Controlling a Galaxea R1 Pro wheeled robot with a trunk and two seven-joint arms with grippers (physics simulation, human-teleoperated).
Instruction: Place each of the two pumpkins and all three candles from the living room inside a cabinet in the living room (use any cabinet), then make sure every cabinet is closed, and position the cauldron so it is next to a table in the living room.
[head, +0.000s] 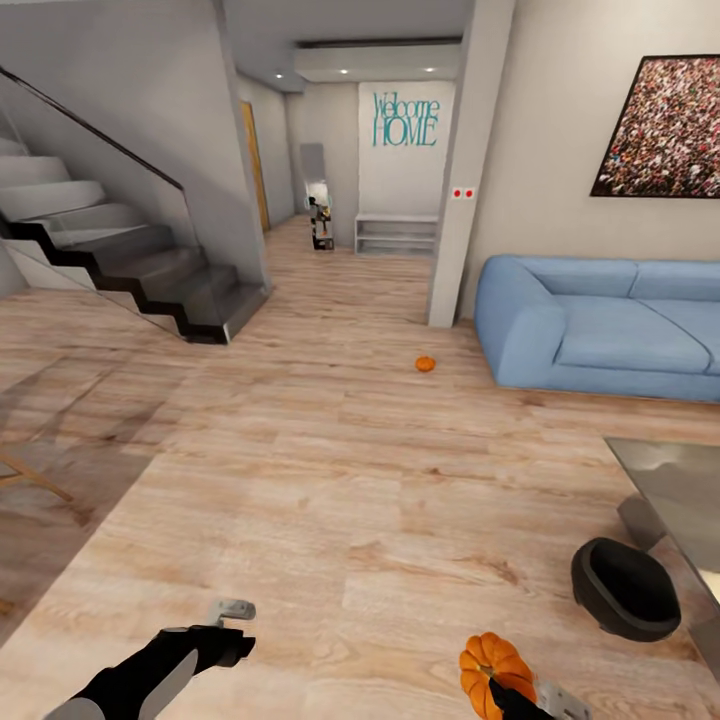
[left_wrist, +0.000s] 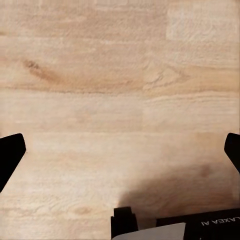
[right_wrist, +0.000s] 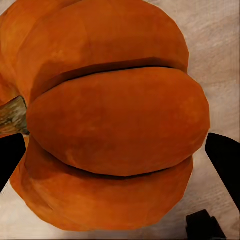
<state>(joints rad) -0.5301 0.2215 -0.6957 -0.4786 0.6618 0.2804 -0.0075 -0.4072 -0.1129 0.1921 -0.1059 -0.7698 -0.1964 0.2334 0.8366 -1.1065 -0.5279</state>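
Between the right gripper's (right_wrist: 120, 155) spread fingers sits a pumpkin (right_wrist: 107, 117), stem sideways, not clearly squeezed; the left gripper (left_wrist: 120, 150) hangs open, empty.

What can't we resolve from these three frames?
- Right gripper, head view: cut by the bottom edge; the held pumpkin covers one fingertip.
- Table, head view: cut by the right edge.
- Far pumpkin, head view: too small to show its stem.
- Cauldron, head view: dark inside, contents unreadable.
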